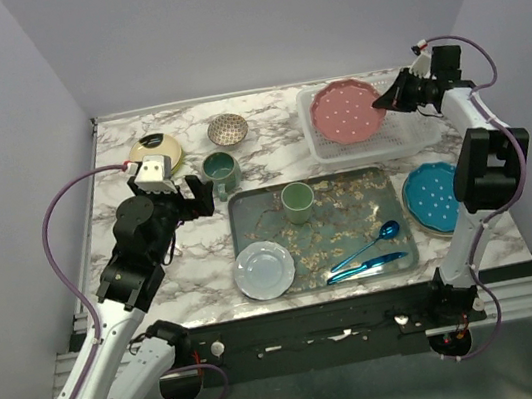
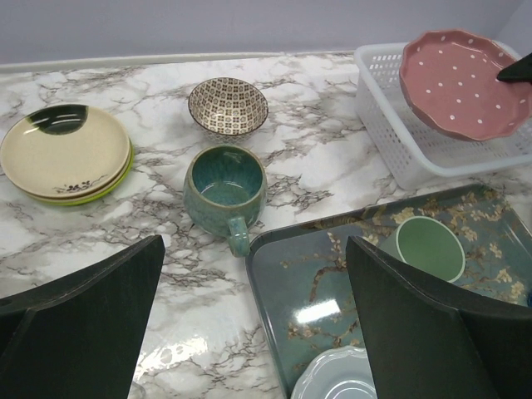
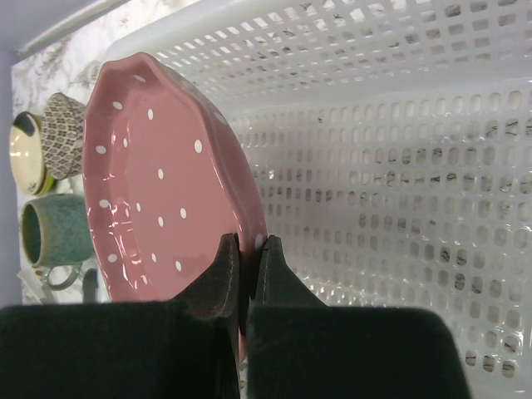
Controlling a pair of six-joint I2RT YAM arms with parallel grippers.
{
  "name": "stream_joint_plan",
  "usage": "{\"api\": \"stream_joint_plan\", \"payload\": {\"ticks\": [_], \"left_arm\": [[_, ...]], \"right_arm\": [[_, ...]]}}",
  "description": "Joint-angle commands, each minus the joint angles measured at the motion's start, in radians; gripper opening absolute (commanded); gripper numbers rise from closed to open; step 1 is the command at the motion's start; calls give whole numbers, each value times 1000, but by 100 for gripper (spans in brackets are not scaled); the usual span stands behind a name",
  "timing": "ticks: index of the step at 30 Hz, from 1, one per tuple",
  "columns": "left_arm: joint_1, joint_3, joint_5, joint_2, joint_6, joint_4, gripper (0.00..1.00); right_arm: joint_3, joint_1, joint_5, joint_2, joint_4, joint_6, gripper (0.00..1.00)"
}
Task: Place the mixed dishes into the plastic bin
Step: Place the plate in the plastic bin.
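While the right fingers pinch the pink plate, covering its rim, the left fingers stand spread.

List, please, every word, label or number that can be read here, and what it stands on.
No readable text in any view.
On the cream plate, the dark marks are painted decoration, not lettering.
On the white block at the left wrist, dark spots too small to read.
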Motion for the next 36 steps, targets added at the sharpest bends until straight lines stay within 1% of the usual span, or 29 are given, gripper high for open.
{"api": "stream_joint_plan", "payload": {"ticks": [1, 16, 28, 31, 36], "left_arm": [[3, 10, -16, -6, 23, 6, 99], [16, 10, -4, -8, 23, 7, 99], [19, 10, 2, -12, 23, 6, 99], [19, 12, 2, -12, 23, 6, 99], [19, 10, 5, -12, 25, 6, 99]], "right_arm": [[67, 21, 5, 22, -6, -3, 1], [111, 75, 93, 99, -68, -58, 9], [145, 98, 139, 136, -105, -93, 18], [151, 100, 140, 143, -111, -99, 23], [164, 104, 145, 150, -125, -113, 38]]}}
